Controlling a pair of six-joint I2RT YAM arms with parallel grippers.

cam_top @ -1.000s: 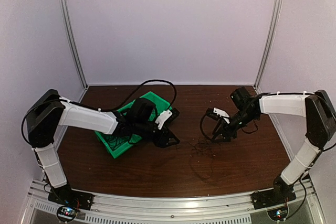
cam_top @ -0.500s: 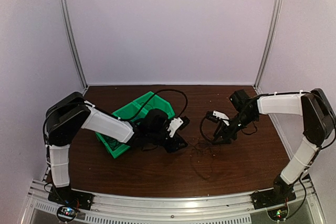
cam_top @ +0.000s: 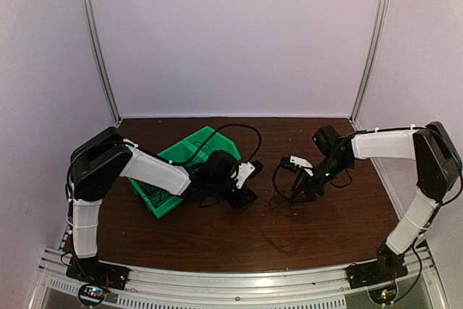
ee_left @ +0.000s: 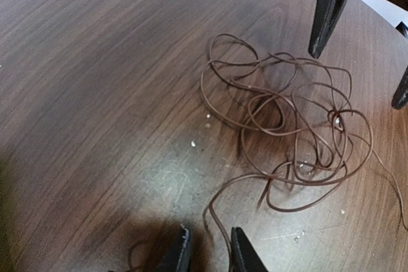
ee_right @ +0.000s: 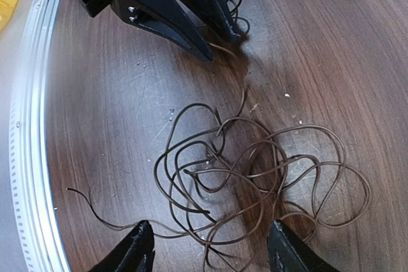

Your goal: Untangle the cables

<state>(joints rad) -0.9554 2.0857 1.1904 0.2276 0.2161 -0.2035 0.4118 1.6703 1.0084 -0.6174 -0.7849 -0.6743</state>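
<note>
Frankly, the untangling has hardly begun. The cables [ee_left: 287, 128] lie as 1 loose knot of thin, crossing loops on the table [cam_top: 217, 240], between my 2 pincers and right of the green bin [cam_top: 189, 148]. My left pincer [ee_left: 209, 246] sits low at the knot's left edge, its jaws a narrow gap apart. 1 trailing strand runs in between them, but they are not clamped on it. My right pincer [ee_right: 210, 246] hangs over the knot's right side, spread wide and grasping nothing. By my judgement nearly everything is left to do: nip that strand, steady the heap with the other pincer, and draw each loop clear.
</note>
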